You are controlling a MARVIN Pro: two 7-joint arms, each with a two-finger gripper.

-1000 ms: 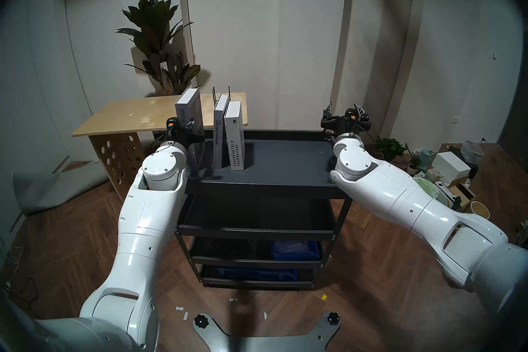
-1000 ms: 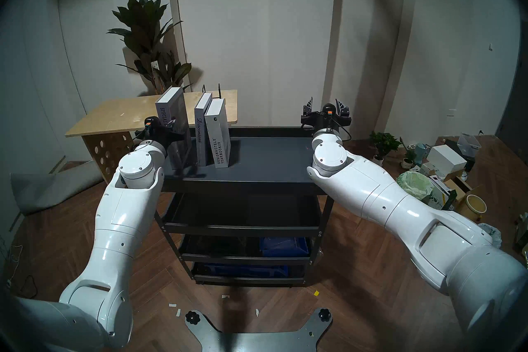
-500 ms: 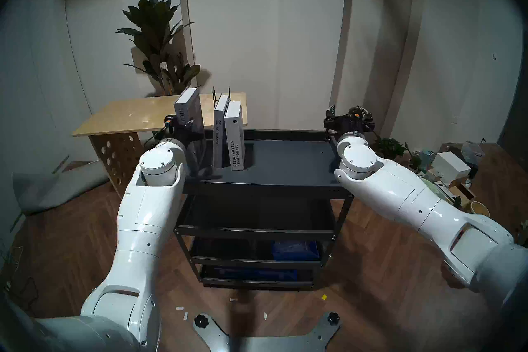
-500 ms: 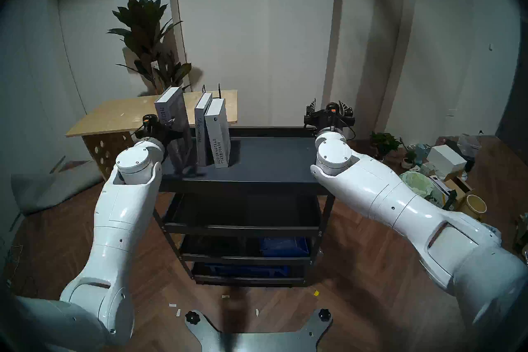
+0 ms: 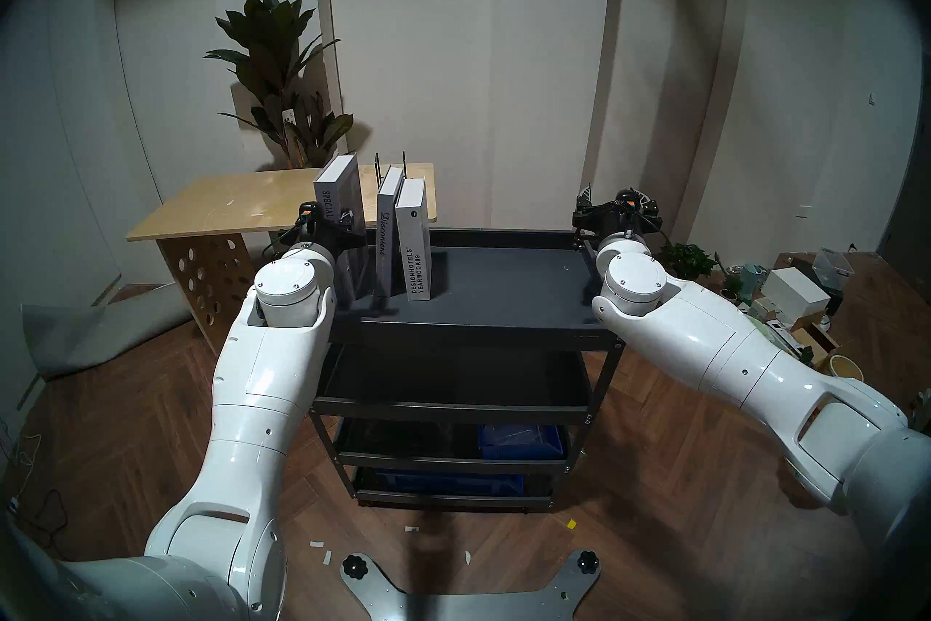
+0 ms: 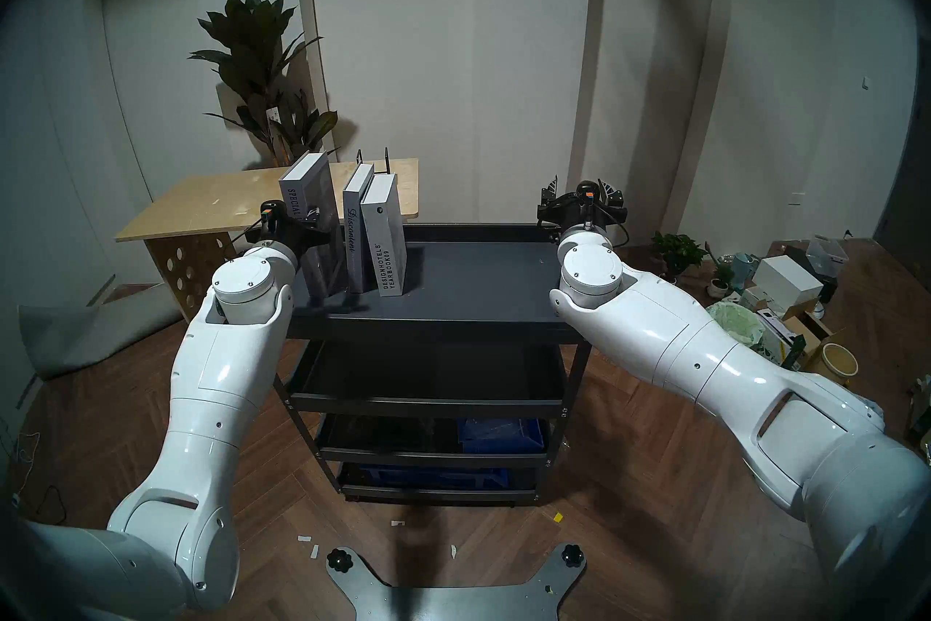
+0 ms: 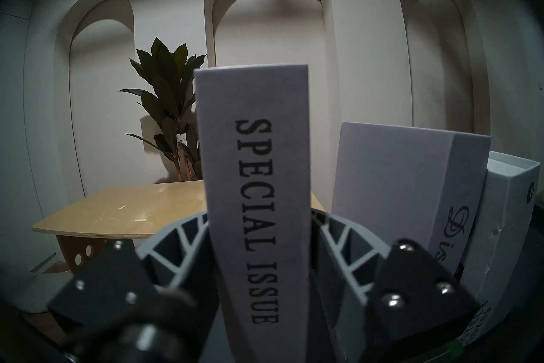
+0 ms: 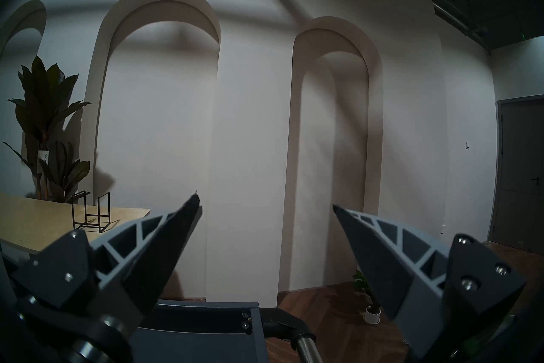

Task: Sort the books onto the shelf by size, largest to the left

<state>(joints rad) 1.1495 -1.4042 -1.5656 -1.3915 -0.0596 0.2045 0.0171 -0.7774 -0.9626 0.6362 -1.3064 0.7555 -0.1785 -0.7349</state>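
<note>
Three grey books stand upright at the left end of the shelf (image 5: 504, 292), the cart's dark top tray. The tall "SPECIAL ISSUE" book (image 5: 335, 196) is leftmost, then the thin "Discontent" book (image 5: 387, 232), then the shorter "DESIGNHOTELS YEARBOOK09" book (image 5: 417, 247). My left gripper (image 5: 338, 222) is shut on the lower spine of the "SPECIAL ISSUE" book (image 7: 256, 147), one finger on each cover. A narrow gap separates it from the "Discontent" book (image 7: 391, 176). My right gripper (image 5: 612, 196) hovers open and empty over the tray's far right corner, and the right wrist view shows its fingers (image 8: 182, 224) spread wide.
A plywood table (image 5: 226, 206) stands behind the cart's left end with a black wire rack (image 8: 91, 212) on it. A tall plant (image 5: 282, 75) is behind that. Lower cart tiers hold blue bins (image 5: 519, 441). Boxes and clutter (image 5: 796, 292) lie on the floor at right.
The "SPECIAL ISSUE" book leaned left half a second ago; it now stands upright and closer to "Discontent". My left arm shifted right with it. The right gripper barely moved.
</note>
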